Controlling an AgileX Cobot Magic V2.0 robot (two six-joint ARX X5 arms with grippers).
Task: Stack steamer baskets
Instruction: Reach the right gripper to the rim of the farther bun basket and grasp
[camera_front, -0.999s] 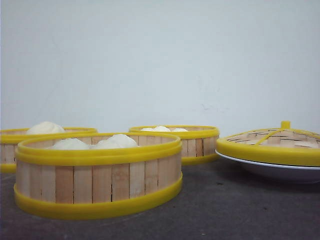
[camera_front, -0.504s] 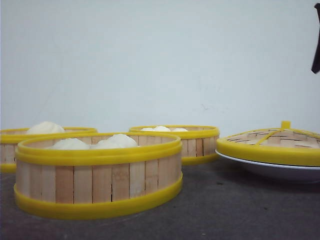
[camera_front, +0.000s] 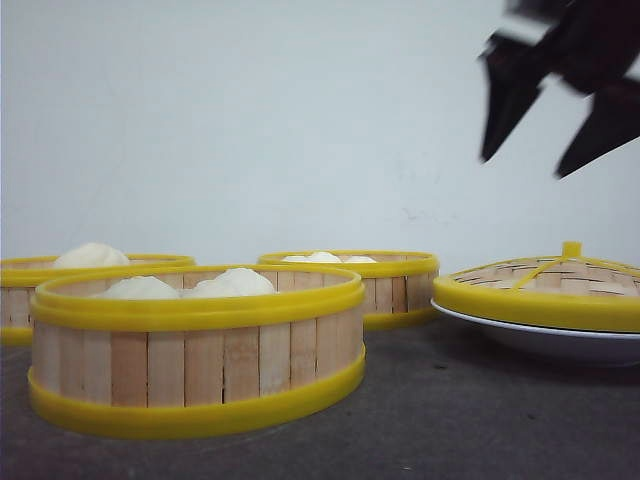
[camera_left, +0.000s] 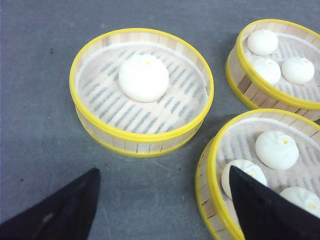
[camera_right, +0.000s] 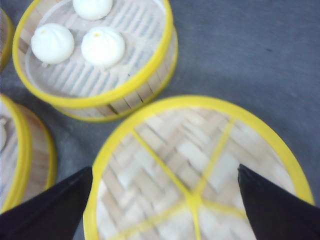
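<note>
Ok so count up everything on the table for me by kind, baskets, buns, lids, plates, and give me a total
Steamer baskets: 3, front, far left, back middle
Buns: 7, one in the far left basket, three in each of the other two
Lid: 1
Plate: 1
Total: 12

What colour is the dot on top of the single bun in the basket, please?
Yellow-orange, on the white bun; the left wrist view shows it best.
</note>
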